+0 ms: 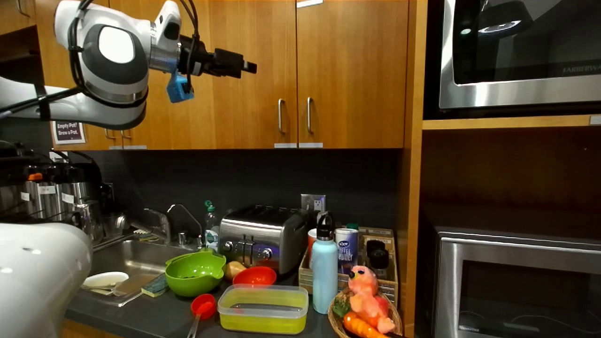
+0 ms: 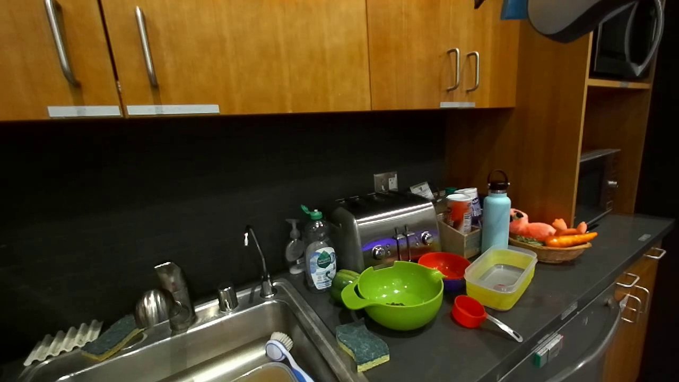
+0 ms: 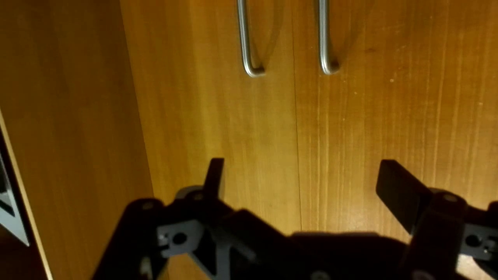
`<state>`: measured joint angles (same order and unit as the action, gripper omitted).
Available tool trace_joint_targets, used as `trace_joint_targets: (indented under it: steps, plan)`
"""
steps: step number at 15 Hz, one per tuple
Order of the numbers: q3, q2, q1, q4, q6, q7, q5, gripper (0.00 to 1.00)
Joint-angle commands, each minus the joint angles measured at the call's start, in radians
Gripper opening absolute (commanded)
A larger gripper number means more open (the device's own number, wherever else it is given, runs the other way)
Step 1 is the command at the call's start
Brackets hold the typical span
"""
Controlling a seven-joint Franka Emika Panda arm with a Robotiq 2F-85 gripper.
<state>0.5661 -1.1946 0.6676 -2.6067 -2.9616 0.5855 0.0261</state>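
The claw, spread and empty, faces the wooden cabinet — metal handles on it, a toaster below it.

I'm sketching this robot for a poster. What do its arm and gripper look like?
The arm is white and rounded with grey panels. Black cables are strapped along it. Toward the gripper are a silver collar and a blue, boxy piece. The gripper itself is mostly black and angular, with two blocky fingers and grey metal plates.
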Motion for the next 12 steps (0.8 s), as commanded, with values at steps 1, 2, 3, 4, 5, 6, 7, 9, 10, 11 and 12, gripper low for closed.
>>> trace_joint_targets:
  steps: [1,2,3,4,5,6,7,9,10,11,12]
  plan:
    - [0.032,-0.018,0.012,-0.01,0.064,0.126,0.093,1.0]
    - [0.036,-0.023,0.005,-0.016,0.084,0.164,0.112,1.0]
    - [0.04,-0.022,-0.006,-0.024,0.091,0.208,0.132,1.0]
    - [0.046,-0.025,-0.005,-0.029,0.1,0.25,0.141,1.0]
    - [0.05,-0.026,-0.008,-0.032,0.113,0.283,0.142,1.0]
    - [0.054,-0.031,-0.001,-0.038,0.135,0.308,0.131,1.0]
    - [0.057,-0.038,0.01,-0.042,0.161,0.322,0.109,1.0]
    - [0.053,-0.051,0.028,-0.054,0.21,0.327,0.063,1.0]
    - [0.049,-0.057,0.037,-0.061,0.228,0.321,0.038,1.0]
    - [0.041,-0.056,0.039,-0.067,0.242,0.316,0.018,1.0]
    - [0.032,-0.049,0.042,-0.071,0.248,0.312,0.002,1.0]
